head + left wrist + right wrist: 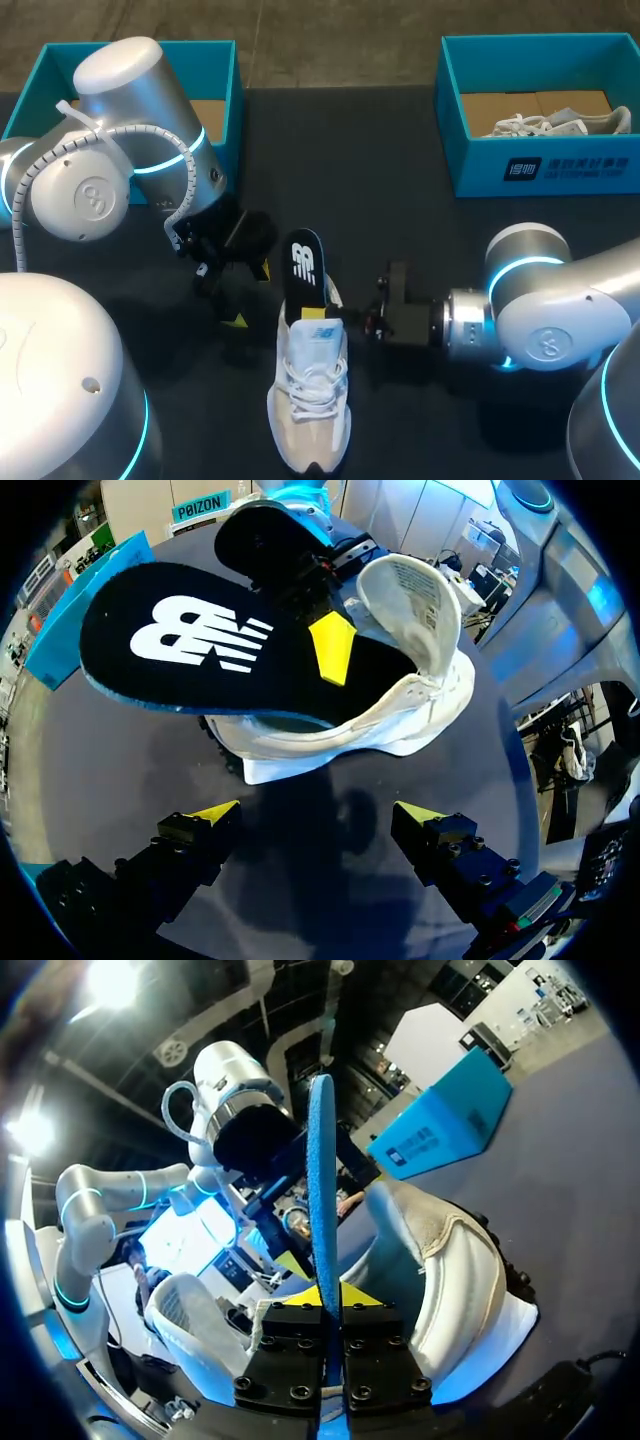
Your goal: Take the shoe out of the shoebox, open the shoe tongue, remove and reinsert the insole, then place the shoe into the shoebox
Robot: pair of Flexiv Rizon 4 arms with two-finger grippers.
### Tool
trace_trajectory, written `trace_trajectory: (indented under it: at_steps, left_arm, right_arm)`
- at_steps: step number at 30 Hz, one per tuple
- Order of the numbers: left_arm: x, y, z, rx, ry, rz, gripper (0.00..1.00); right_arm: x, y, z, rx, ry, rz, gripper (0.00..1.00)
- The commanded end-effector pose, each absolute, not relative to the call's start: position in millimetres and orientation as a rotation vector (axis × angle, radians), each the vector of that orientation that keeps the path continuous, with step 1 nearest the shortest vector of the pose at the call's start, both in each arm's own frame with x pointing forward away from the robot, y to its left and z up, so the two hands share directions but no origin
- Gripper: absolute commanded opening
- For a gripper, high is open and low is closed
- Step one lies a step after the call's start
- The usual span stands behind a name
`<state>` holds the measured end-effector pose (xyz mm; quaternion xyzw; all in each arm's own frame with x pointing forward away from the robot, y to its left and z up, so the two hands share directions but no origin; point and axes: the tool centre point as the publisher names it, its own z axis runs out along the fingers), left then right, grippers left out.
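Nearest to me, the white sneaker (310, 400) lies on the dark table (400, 150), around the middle, with its toe pointing at the near edge and its heel away from me. Its tongue (415, 595) stands pulled up and open. The black insole (304, 265) with a white logo sticks halfway out of the shoe's opening, rising over the heel and leaning toward the far side. My right gripper (326, 1298) comes in from the right at the level of the heel and is clenched on the insole, one finger pressed to each face, so the insole's blue edge runs straight up between them. My left gripper (318, 815) hangs just to the left of the sneaker's heel, released and holding nothing, with both yellow tips spread wide and the shoe ahead of them but apart. Further off, at the far left corner, the teal left shoebox (225, 70) is partly hidden behind my left arm. At the far right, the teal right shoebox (540, 165) holds a second shoe (545, 122).
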<state>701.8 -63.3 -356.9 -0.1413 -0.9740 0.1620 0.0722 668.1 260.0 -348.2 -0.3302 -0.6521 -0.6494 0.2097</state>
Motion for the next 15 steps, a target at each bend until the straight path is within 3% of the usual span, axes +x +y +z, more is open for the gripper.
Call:
trace_trajectory:
  at_steps: [1,3,15]
  left_arm:
    - [700.5,-63.1,-357.4,-0.423,-2.930,0.487,1.00]
    - [700.5,-63.1,-357.4,-0.423,-2.930,0.487,1.00]
    - [700.5,-63.1,-357.4,-0.423,-2.930,0.487,1.00]
  right_arm:
    - [663.8,262.8,-347.5,-0.895,-1.815,-1.824,0.25]
    - [664.4,264.0,-343.5,-0.884,-1.821,-1.833,0.31]
    - [667.3,270.9,-324.6,-0.819,-1.857,-1.871,0.29]
